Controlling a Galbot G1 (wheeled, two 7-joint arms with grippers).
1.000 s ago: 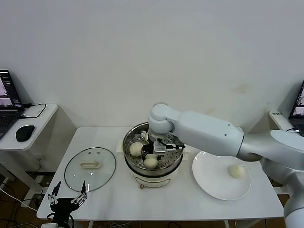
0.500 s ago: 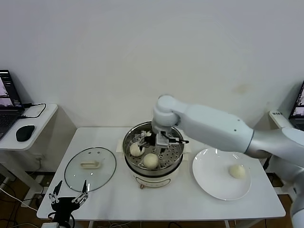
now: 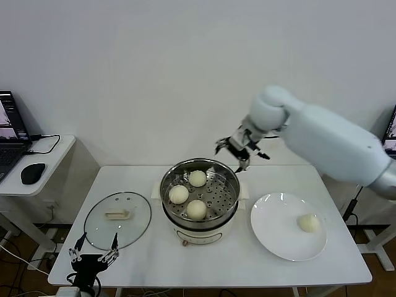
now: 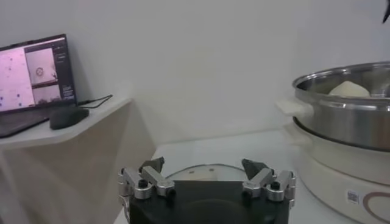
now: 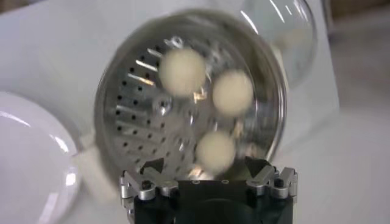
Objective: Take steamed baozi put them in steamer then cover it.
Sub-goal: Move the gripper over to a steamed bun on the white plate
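Premises read as a robotics lab or test room, not a kitchen: a bare white wall backs a plain white counter on metal legs, with no sink, stove or cupboards in view. A side desk carries an open laptop showing camera feeds, a mouse and trailing cables. A second screen sits at the opposite edge, and cabling lies on the floor.

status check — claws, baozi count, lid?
Right claw open, empty, raised behind steamer. Left claw open, parked at table's front edge. Three baozi in tray, one on plate. Cover off, lying on table; nothing blocking.
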